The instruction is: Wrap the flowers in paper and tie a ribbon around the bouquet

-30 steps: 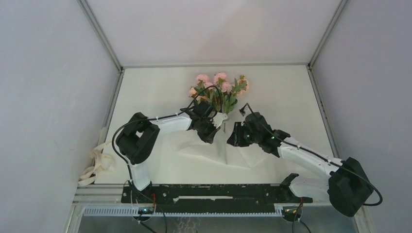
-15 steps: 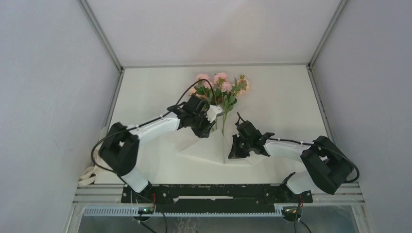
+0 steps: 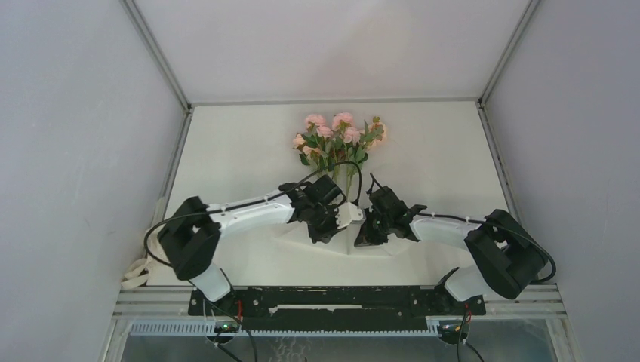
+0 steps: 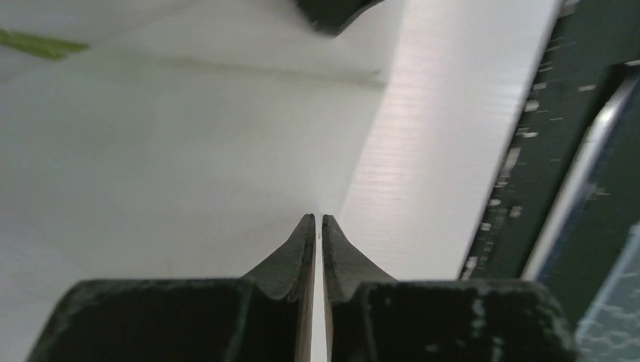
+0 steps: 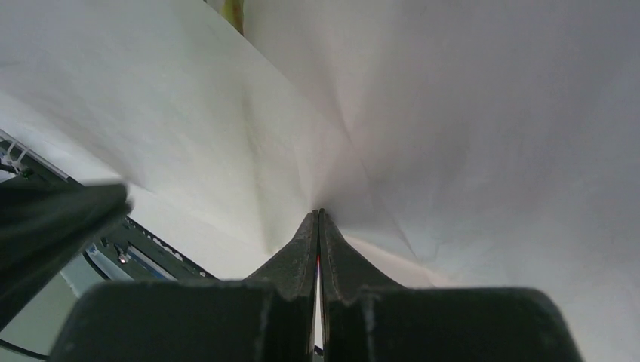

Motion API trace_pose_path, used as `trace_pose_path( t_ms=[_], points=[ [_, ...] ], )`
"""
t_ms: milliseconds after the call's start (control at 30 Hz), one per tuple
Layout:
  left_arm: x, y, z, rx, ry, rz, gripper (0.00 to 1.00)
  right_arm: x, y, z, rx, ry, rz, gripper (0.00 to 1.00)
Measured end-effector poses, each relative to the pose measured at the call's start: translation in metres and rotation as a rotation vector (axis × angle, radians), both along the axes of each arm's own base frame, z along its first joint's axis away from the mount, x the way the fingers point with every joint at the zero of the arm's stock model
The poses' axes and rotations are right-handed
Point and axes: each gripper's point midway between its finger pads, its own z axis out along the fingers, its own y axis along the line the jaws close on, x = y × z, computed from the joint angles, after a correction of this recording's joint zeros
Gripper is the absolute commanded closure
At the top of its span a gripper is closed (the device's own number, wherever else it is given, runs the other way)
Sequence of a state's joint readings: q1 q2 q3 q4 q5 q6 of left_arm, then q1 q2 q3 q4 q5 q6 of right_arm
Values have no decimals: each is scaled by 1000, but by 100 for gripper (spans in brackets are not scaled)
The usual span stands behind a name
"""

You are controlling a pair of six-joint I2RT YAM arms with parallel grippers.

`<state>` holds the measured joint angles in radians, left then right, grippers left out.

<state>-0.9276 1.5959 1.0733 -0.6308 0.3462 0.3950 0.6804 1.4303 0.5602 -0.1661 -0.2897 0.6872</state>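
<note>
The flowers (image 3: 340, 136), pale-pink roses with green leaves, lie at the back middle of the table with their stems pointing toward me. The paper (image 3: 332, 247), a thin white sheet, lies under the stems and rises in folds near the arms. My left gripper (image 3: 326, 230) (image 4: 318, 217) is closed to a thin slit right on the paper's edge (image 4: 226, 151). Just right of it, my right gripper (image 3: 362, 237) (image 5: 318, 213) is shut on the paper (image 5: 423, 113), which puckers into creases at its tips. The ribbon (image 3: 145, 262) lies looped off the table's left edge, away from both grippers.
A black rail (image 3: 332, 300) runs along the near table edge just in front of the paper. Grey walls close in the table on the left, right and back. A green stem (image 4: 38, 44) shows at the top left of the left wrist view.
My left gripper has moved from beside the flower stems to the paper's near part, next to the right gripper. The right arm lowered onto the paper and its jaws closed.
</note>
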Motion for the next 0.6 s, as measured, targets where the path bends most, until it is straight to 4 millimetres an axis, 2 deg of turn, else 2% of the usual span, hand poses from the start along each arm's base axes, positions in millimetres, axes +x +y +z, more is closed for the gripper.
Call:
trace_pose_path(
  t_ms=[100, 200, 433, 600],
  points=[
    [7, 14, -30, 104, -10, 3, 90, 0, 0, 0, 1, 1, 0, 93],
    [5, 39, -54, 210, -15, -5, 91, 0, 0, 0, 1, 1, 1, 92],
    [9, 69, -56, 265, -50, 7, 91, 0, 0, 0, 1, 0, 1, 92],
    [13, 107, -57, 315, -17, 80, 92, 0, 0, 0, 0, 0, 1, 92]
  ],
)
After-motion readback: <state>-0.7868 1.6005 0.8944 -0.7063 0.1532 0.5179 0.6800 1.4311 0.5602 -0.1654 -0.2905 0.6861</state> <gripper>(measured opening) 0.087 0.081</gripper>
